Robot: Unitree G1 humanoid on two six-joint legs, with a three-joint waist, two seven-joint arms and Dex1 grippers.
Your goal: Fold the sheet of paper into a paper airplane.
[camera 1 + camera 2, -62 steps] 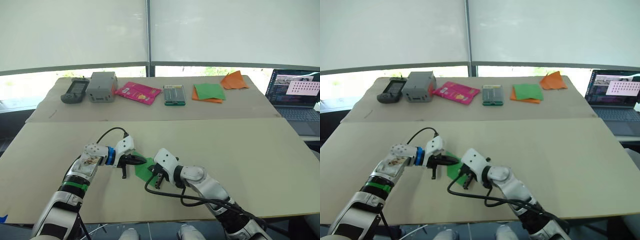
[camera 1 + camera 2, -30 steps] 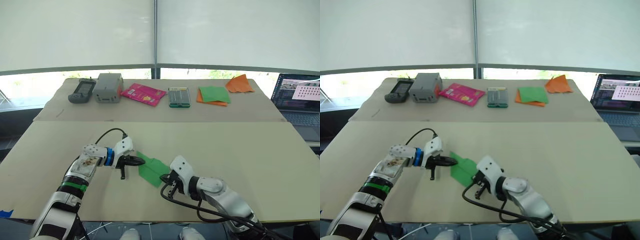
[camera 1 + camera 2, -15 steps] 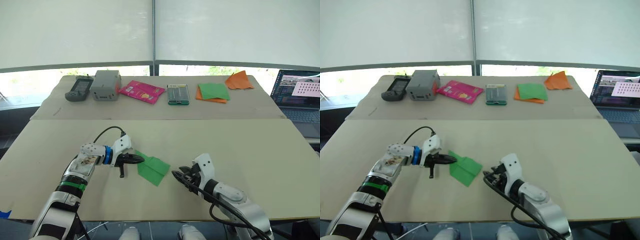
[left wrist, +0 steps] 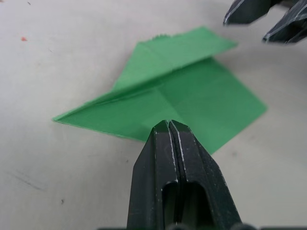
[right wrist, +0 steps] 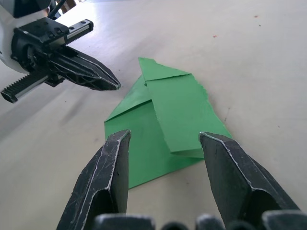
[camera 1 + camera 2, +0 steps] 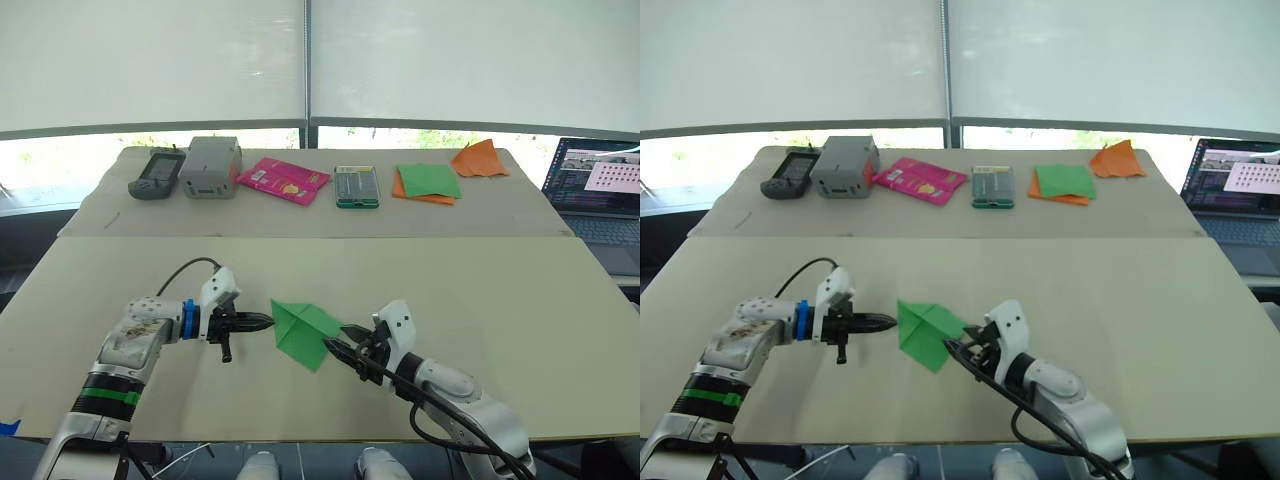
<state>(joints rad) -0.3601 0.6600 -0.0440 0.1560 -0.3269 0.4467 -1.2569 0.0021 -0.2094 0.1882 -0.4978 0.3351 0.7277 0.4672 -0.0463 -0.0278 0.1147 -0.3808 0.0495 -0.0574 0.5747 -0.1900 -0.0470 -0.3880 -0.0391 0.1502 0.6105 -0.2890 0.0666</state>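
The sheet of paper (image 6: 305, 331) is bright green and partly folded, with a creased flap over its middle, lying on the near table. My left gripper (image 6: 264, 322) is shut and empty. Its tip points at the paper's left edge, just short of it, as the right wrist view shows for the left gripper (image 5: 114, 84). My right gripper (image 6: 335, 349) is open at the paper's right corner, low over the table. In the right wrist view the paper (image 5: 165, 120) lies ahead between the two spread fingers (image 5: 115, 158).
Along the far table stand a handheld device (image 6: 152, 176), a grey box (image 6: 209, 168), a pink packet (image 6: 284, 181), a green-rimmed case (image 6: 357, 187), a green-and-orange stack of sheets (image 6: 425, 184) and an orange pointed paper piece (image 6: 480, 160). A laptop (image 6: 595, 190) sits at the right.
My right gripper swung away to the right, then came back to the paper's right corner. My left gripper drew back left off the paper. The paper now shows a folded flap.
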